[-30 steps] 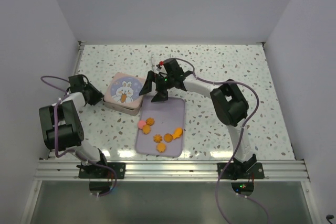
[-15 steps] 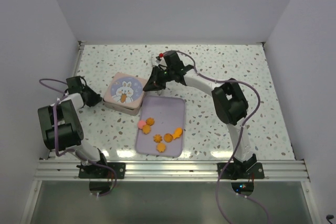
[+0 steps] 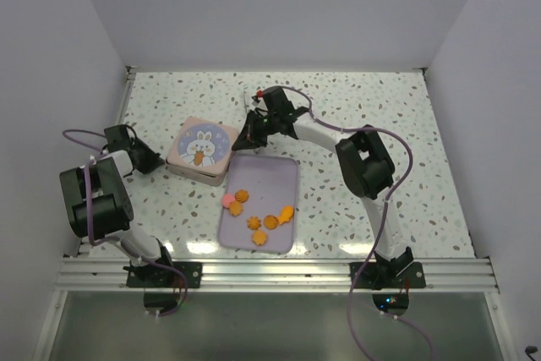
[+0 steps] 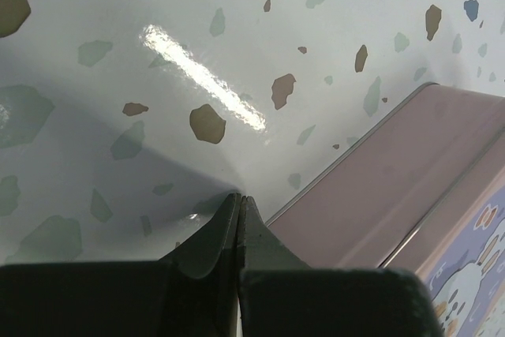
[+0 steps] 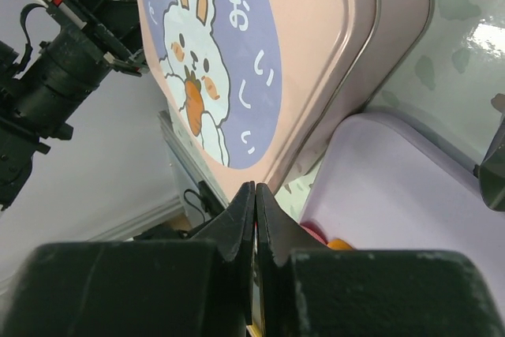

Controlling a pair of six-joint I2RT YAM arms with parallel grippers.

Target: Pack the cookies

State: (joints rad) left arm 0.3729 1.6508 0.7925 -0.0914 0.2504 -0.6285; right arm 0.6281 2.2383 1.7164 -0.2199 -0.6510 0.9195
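Cookies (image 3: 270, 221): loose on near half of lavender tray (image 3: 277, 173), mostly orange, one pink.
Left gripper (image 3: 157, 162): tips pressed together, low over table (image 3: 363, 107), just beside tin (image 3: 201, 151) at its 9 o'clock.
Right gripper (image 3: 240, 143): tips pressed together, at tin's 3 o'clock edge, by tray's far-left corner.

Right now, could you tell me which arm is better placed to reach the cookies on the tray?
Probably the right arm. The right gripper, shut, sits at the far corner of the tray beside the tin. The left gripper, also shut, has the tin between it and the cookies.
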